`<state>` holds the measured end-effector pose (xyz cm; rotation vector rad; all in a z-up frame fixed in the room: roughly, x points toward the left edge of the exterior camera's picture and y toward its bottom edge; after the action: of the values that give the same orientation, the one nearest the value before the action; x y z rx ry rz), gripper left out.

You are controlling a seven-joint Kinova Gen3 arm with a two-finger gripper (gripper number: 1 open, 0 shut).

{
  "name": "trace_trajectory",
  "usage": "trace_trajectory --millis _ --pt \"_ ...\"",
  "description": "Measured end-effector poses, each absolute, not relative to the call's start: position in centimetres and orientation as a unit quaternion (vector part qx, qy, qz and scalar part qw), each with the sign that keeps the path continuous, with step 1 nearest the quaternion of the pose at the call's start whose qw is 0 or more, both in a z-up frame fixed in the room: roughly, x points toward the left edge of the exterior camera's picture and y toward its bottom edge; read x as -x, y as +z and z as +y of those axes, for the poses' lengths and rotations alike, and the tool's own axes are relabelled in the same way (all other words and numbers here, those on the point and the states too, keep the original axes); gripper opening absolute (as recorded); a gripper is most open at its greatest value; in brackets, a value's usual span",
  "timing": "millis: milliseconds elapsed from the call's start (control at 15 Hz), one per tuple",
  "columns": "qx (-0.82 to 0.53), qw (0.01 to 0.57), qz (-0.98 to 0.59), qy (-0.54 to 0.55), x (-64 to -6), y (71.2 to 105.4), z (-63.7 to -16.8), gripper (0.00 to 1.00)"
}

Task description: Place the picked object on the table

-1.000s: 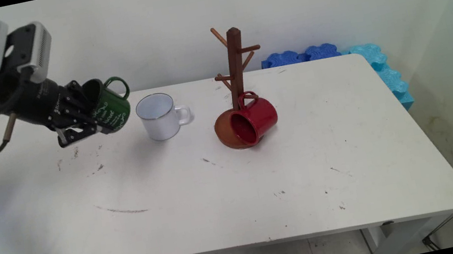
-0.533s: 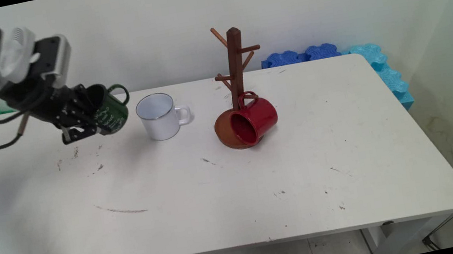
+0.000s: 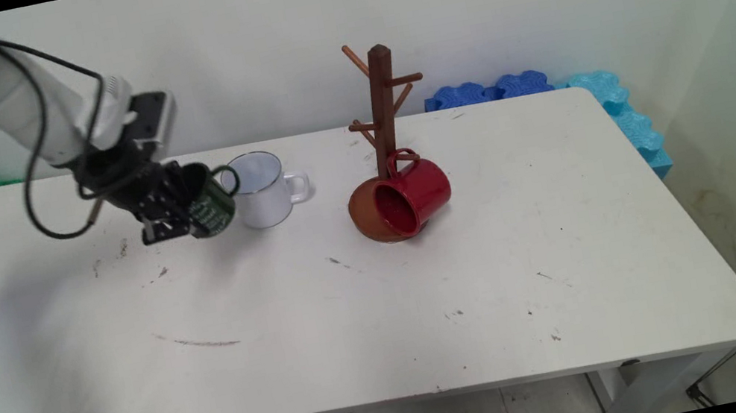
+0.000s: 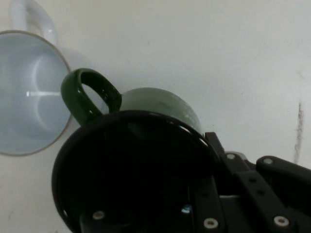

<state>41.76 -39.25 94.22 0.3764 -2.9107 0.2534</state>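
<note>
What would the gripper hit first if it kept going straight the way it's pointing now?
Probably the bare table just below the green mug that the gripper grips; the white mug sits slightly aside, though depth is unclear.

The end effector grips the rim of a dark green mug, one finger inside its dark mouth and one outside. The mug's handle sits just beside an upright white enamel mug, over the scuffed white worktop.
</note>
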Motion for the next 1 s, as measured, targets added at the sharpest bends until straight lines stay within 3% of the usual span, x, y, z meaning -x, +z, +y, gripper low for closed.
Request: trace_trajectory --millis 467,1000 --pt "-0.119 0.075 -0.989 0.048 -40.2 89.0 -43.0 0.0" --pt "-0.119 0.063 -0.991 0.024 -38.8 85.9 -44.5 0.0"
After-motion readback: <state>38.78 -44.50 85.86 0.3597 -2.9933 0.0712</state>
